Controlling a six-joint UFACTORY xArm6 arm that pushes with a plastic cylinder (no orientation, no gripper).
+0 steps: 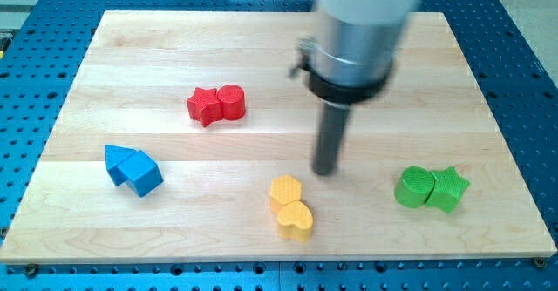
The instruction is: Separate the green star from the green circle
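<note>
Green star (450, 188) touching green circle (414, 187) (both ridged) — my tip (325, 171) left, no pincer fitted

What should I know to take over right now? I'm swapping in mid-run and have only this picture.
My tip rests on the board, touching no block, to the view's left of the green pair. The green circle and green star sit side by side, touching, near the view's bottom right, star on the right. Nothing is done yet: the two still need pushing apart. The red, blue and yellow pairs lie elsewhere.
</note>
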